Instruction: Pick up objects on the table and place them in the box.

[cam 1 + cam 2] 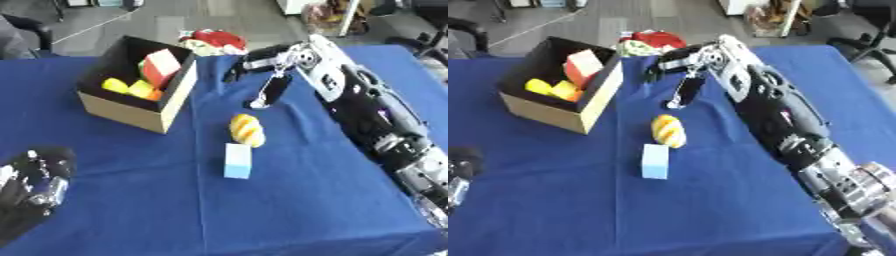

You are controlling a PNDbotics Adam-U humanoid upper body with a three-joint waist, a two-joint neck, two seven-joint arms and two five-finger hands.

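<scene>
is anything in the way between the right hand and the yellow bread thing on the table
Nothing visible. The right hand hangs open above the cloth just beyond the yellow bread-like piece, with only bare blue table between them. The light blue block sits on the bread's near side, out of that path.

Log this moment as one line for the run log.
right hand: open, beside box, holding nothing | left hand: idle, lower left | box: holds yellow and red items | bread, blue block: on table
</scene>
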